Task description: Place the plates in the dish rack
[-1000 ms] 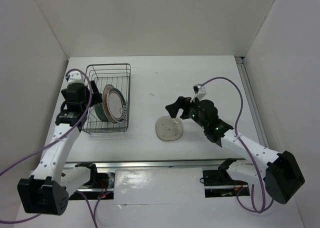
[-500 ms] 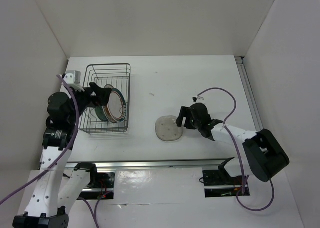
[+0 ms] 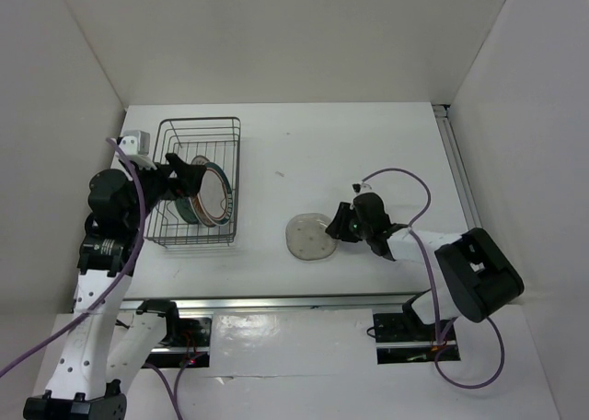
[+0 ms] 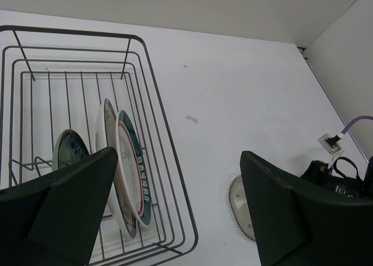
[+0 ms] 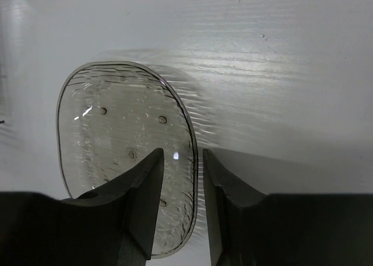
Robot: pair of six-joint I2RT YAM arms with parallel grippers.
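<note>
The translucent beige plate (image 3: pixel 310 237) lies flat on the white table, right of the dish rack (image 3: pixel 201 120). My right gripper (image 3: pixel 339 225) is down at its right edge. In the right wrist view the jaws straddle the plate's rim (image 5: pixel 193 139), one finger over the plate (image 5: pixel 116 132), one outside it, with gaps on both sides of the rim, so the right gripper (image 5: pixel 182 155) is still open. Three plates (image 3: pixel 210 194) stand on edge in the rack. My left gripper (image 3: pixel 189 175) hangs wide open above the rack and holds nothing.
The left wrist view shows the rack's wire rim (image 4: pixel 157 102), the standing plates (image 4: pixel 131 178) and part of the beige plate (image 4: pixel 238 200). A purple cable (image 3: pixel 405 176) loops over the right arm. White walls close in the table at the left, back and right.
The right arm came down to the beige plate's right rim and its jaws narrowed round it. The left arm rose and moved across over the rack, then stayed still and open.
</note>
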